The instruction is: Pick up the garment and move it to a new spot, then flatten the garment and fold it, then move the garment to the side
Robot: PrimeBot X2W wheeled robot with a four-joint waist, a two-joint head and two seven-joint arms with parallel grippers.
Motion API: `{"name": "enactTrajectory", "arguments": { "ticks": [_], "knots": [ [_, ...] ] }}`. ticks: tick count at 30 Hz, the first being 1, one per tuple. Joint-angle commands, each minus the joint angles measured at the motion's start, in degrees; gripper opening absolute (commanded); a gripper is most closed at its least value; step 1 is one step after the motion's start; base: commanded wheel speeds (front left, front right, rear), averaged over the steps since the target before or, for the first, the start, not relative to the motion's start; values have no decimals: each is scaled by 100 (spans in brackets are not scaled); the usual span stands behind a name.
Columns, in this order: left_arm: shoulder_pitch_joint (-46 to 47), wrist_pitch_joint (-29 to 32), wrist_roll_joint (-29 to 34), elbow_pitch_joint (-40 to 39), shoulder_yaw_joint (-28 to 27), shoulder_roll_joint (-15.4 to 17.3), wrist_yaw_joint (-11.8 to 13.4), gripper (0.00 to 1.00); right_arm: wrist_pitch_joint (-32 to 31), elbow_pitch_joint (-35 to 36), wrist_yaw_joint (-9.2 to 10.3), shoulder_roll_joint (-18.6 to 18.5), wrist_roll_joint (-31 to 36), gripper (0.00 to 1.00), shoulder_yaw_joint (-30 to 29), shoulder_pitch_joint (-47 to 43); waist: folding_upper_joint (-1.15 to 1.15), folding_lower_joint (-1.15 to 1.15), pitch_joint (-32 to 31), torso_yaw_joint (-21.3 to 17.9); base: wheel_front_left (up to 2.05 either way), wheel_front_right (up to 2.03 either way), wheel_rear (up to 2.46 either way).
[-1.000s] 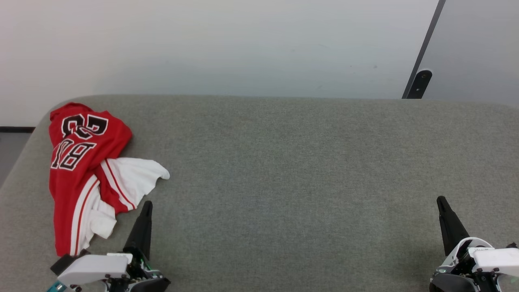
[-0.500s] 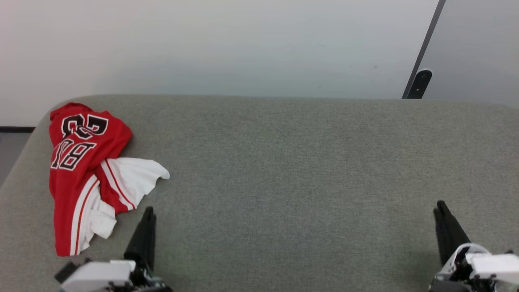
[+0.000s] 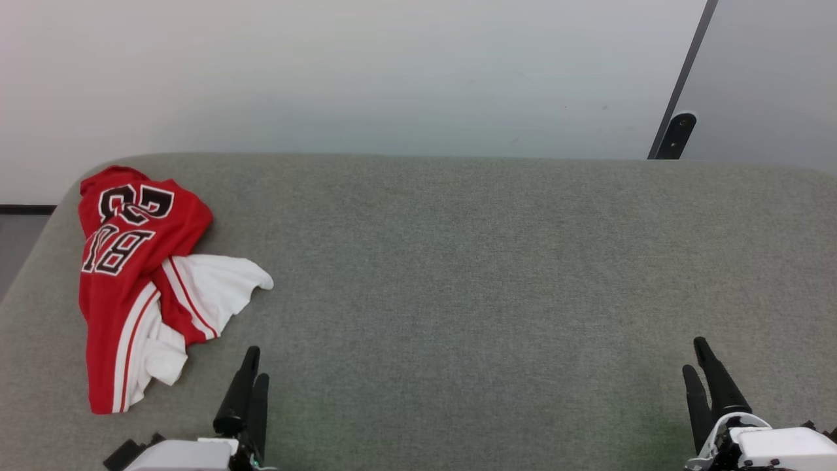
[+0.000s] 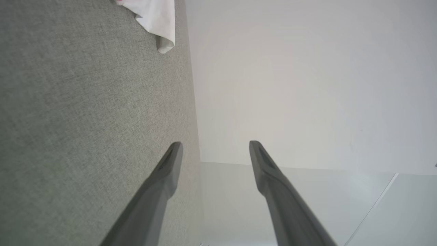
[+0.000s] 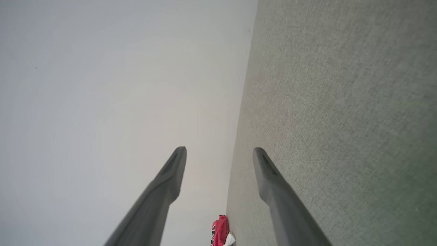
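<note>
The garment (image 3: pixel 134 275), a red jersey T-shirt with white sleeves and black lettering, lies crumpled at the far left of the grey table (image 3: pixel 458 275). My left gripper (image 3: pixel 255 365) hovers open near the table's front edge, just right of the garment's lower end and apart from it. Its wrist view has a white sleeve tip of the garment (image 4: pixel 155 20) at the top and the open left gripper (image 4: pixel 214 145) with nothing between the fingers. My right gripper (image 3: pixel 694 356) stands open at the lower right, far from the garment. The right wrist view has the right gripper (image 5: pixel 218 150) open and the garment (image 5: pixel 220 234) small in the distance.
A pale wall rises behind the table. A dark post (image 3: pixel 673 134) leans at the back right by a grey panel. The table's left corner is rounded, with dark floor (image 3: pixel 19 229) beyond it.
Both grippers have gone from shut to open and have drawn back toward the bottom of the head view. The garment has not moved.
</note>
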State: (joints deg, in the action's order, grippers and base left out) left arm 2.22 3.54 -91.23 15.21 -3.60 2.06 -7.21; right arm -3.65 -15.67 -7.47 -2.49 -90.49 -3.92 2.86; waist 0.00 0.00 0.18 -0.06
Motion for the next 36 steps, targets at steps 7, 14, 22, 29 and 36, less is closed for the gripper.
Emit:
{"name": "enactTrajectory", "arguments": {
  "ticks": [7, 14, 22, 29, 36],
  "knots": [
    [41, -225, 800, -259, 126, 35, 20, 100, 236, 208, -4, -23, 858, 100, 119, 30, 0, 0, -11, -6, 0, 0, 0],
    [-13, -372, 1770, -345, 231, 82, 68, 100, 382, 252, -4, -25, 1912, 100, 149, -47, 0, 0, -26, -8, 0, 0, 0],
    [-83, -548, 3184, -423, 432, 243, 257, 100, 560, 276, -4, -29, 3301, 100, 81, -160, 0, 0, -53, -8, 0, 0, 0],
    [-162, -696, 4131, -660, 609, 397, 360, 100, 706, 285, -4, -31, 4113, 100, -36, -228, 0, 0, -80, -16, 0, 0, 0],
    [-236, -831, 4715, -812, 728, 477, 453, 100, 837, 281, -4, -34, 4637, 100, -67, -279, 0, 0, -100, -42, 0, 0, 0]
  ]
}}
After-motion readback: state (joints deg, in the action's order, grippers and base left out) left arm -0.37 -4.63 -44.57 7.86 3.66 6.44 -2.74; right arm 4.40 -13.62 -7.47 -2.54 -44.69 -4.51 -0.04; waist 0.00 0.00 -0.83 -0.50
